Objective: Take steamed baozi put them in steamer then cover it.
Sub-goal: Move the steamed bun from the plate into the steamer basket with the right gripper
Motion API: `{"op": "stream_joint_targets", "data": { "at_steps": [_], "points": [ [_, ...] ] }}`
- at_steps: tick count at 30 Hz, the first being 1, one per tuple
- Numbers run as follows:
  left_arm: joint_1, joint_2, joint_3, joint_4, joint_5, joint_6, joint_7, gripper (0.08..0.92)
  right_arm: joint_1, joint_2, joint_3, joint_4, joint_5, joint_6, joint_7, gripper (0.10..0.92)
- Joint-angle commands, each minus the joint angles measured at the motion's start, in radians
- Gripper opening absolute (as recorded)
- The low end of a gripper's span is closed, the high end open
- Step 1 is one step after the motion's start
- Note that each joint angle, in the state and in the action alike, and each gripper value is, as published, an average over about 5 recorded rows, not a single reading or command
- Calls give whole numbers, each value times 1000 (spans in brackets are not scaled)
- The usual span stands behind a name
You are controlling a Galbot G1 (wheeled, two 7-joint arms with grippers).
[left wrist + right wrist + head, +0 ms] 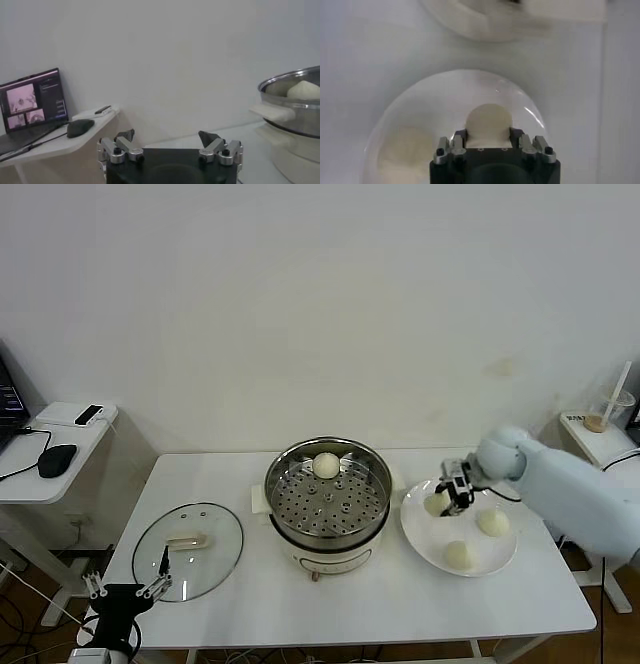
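Cream lid handle [187, 540] lies lengthwise left-right at lower left; right gripper [449, 502] clamps a half-hidden baozi [436, 503]; left gripper [127, 589] gapes.

Steamer [328, 496]: shiny polished metal pot, perforated metal tray inside, on a smooth white plastic-looking base. Cover [188, 537]: clear glossy glass, metal rim, matt cream handle. Buns [326, 465]: smooth, matt, cream-white dough. Plate [497, 554]: white, glossy, reflective in the right wrist view. Counter [400, 604]: smooth matt white. Right tool [488, 134]: black matt body, bare metal finger links; left tool [170, 142] the same.
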Motion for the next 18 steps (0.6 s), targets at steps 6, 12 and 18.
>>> {"op": "stream_joint_targets", "data": {
  "at_steps": [6, 12, 18],
  "points": [
    [-1, 2, 12, -13, 1, 2, 0, 823, 486, 21, -250, 198, 366, -117, 20, 552],
    [2, 5, 15, -13, 0, 0, 0, 823, 495, 177, -308, 218, 472, -204, 99, 551],
    [1, 5, -2, -12, -3, -1, -1, 823, 393, 338, -298, 147, 502, -268, 166, 559]
  ]
}}
